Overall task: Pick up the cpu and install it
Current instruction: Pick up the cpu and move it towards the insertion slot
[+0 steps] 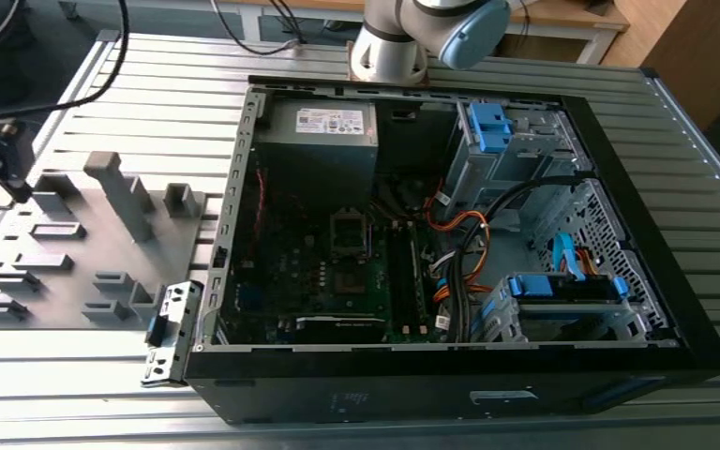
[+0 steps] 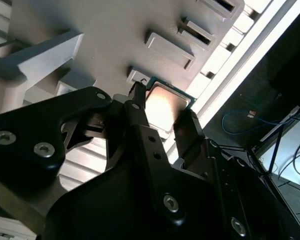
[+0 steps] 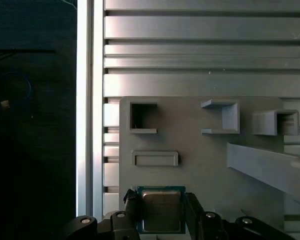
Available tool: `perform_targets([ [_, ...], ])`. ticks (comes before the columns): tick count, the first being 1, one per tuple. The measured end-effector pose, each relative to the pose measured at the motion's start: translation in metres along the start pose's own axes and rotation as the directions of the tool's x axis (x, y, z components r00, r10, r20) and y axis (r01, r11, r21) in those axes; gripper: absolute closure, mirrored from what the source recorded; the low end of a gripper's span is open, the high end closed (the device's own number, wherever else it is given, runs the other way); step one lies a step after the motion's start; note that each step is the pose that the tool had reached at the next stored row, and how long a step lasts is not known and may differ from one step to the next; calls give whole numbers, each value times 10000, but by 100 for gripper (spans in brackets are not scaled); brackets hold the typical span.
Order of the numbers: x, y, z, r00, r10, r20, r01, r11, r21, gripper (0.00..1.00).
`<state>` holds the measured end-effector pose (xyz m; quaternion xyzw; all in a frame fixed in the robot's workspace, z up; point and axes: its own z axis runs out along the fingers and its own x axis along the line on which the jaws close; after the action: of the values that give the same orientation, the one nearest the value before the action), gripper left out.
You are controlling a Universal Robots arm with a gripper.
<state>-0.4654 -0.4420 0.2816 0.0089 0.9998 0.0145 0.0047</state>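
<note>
Pincer [image 3: 161, 199] clamped on opposite edges of the cpu [image 3: 161, 215], which sits between its tips over grey fixture plate [image 3: 200, 150] on slatted desk [image 3: 205, 50]. In exterior view, plate at 9 o'clock from open computer case [image 1: 460, 244].

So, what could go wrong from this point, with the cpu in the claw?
1. The claw grips the cpu only by two thin edges, so it might slip or tilt.
2. The tall post on the grey holder plate stands nearby; a sideways move could hit it.
3. Orange cables lie near the socket in the case; they might snag the claw.
</note>
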Motion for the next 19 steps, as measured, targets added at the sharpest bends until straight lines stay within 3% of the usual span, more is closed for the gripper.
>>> perform_targets([
  [8,-3,8,-283,10000,0,0,0,10000,-29,53],
  [19,-5,16,-563,10000,0,-1,0,10000,-47,53],
])
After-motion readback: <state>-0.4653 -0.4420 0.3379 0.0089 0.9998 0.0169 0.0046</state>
